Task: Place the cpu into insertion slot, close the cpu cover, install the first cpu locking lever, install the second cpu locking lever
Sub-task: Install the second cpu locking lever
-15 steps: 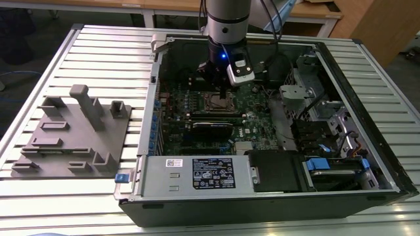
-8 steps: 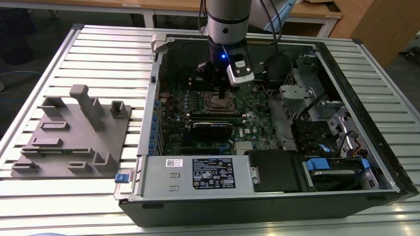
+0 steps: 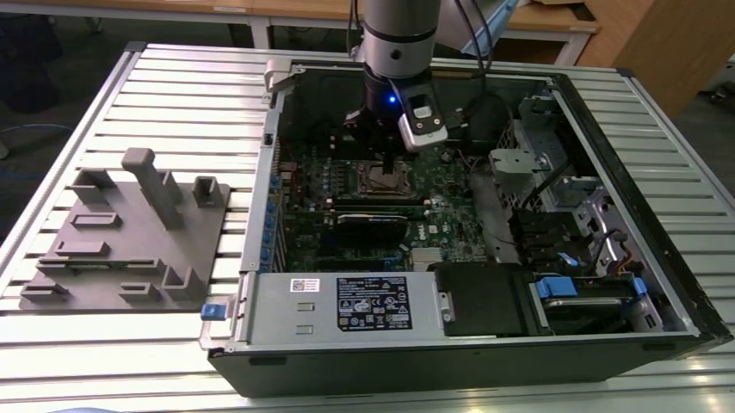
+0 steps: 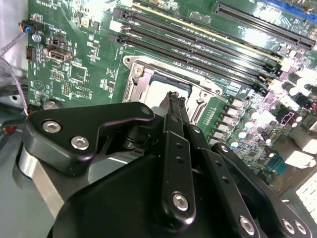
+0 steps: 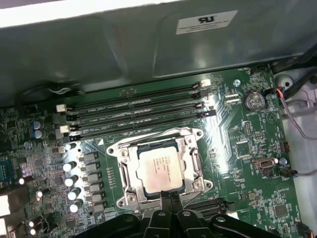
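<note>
Item: open desktop computer case (image 3: 643, 258), lying on its side on a slatted metal table (image 3: 172, 77), motherboard (image 3: 344, 224) facing up

Arm: comes down into the case from above; gripper (image 3: 379, 142) hangs just over the socket area in the exterior view

Gripper: in the first wrist view (image 5: 171, 198) the two black fingers (image 5: 166, 203) stand together, tips meeting at the near edge of the socket; in the second wrist view (image 4: 174, 99) they read as one narrow closed pair, nothing between them

Cpu (image 5: 159, 170): silver-grey square, seated flat in the insertion slot (image 5: 124, 173); also seen partly behind the fingers in the second wrist view (image 4: 157, 91)

Cpu cover (image 5: 190, 158): silver frame lying down around the chip, the chip's top showing through its window

Locking levers: cannot tell whether they are latched

Memory slots (image 5: 138, 111): long black rows, just beside the socket on the side away from the gripper

Grey moulded fixture tray (image 3: 126, 232): on the table, close beside the case on the exterior view's left
</note>
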Controlling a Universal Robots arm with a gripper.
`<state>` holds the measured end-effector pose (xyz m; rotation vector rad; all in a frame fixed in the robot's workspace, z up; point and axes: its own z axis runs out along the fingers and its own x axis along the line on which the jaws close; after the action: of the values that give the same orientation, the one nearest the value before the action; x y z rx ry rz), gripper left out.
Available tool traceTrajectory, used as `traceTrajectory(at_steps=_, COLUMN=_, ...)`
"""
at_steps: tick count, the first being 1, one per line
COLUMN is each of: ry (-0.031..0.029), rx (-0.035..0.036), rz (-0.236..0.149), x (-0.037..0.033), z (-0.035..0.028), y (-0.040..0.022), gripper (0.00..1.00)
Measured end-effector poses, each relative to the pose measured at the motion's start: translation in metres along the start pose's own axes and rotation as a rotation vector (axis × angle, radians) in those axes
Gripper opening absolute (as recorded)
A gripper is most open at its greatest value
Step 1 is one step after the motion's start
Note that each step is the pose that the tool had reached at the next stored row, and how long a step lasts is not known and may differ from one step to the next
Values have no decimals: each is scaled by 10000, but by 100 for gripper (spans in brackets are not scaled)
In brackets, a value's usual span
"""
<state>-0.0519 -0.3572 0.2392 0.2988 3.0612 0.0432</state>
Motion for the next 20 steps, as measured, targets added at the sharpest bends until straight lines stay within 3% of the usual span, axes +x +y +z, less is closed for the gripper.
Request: traceTrajectory(at_steps=20, ry=6, rx=95, rz=-1096, x=1, z=14, y=-1, gripper=10)
